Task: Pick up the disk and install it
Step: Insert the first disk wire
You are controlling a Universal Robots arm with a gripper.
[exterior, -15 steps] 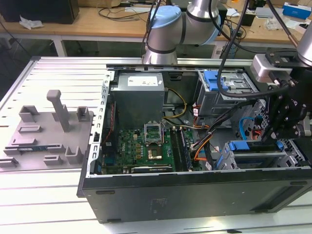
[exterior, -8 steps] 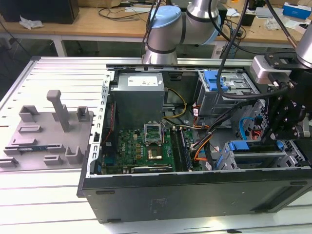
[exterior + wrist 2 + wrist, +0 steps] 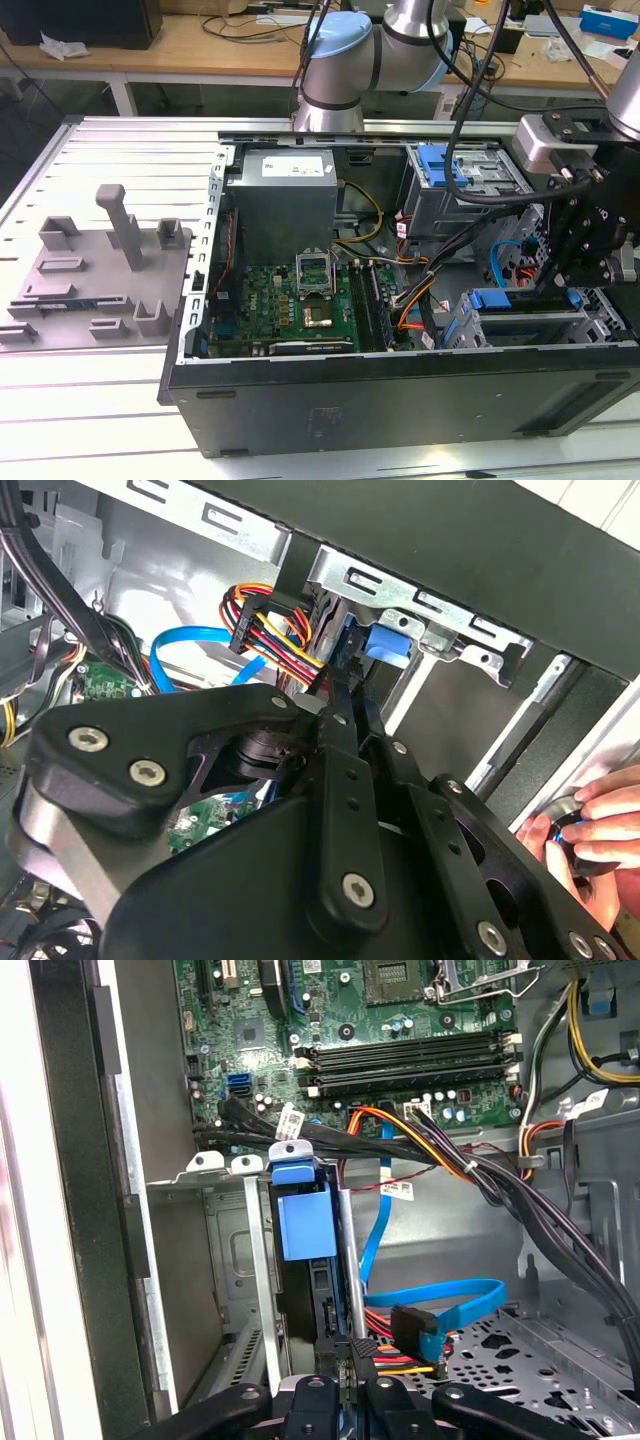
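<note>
The disk [image 3: 525,322] sits down in the drive bay at the corner of the open computer case [image 3: 400,400], on the exterior view's right. Its blue bracket [image 3: 303,1222] stands between the bay's metal rails in the first wrist view, and a blue corner of the bracket [image 3: 388,645] pokes out past the fingers in the second wrist view. My gripper [image 3: 560,295] hangs straight over the bay. Its black fingers [image 3: 352,1352] are pressed together on the black middle part of the disk's long edge. The same gripper [image 3: 345,685] points into the bay among the cables.
Bundles of power wires [image 3: 440,1155] and a blue data cable [image 3: 440,1305] run beside the bay. The motherboard [image 3: 300,300], a grey power supply [image 3: 285,200] and another blue-fronted drive cage [image 3: 440,165] fill the case. A person's hand [image 3: 600,825] rests near the case edge. A grey fixture [image 3: 100,270] lies outside the case.
</note>
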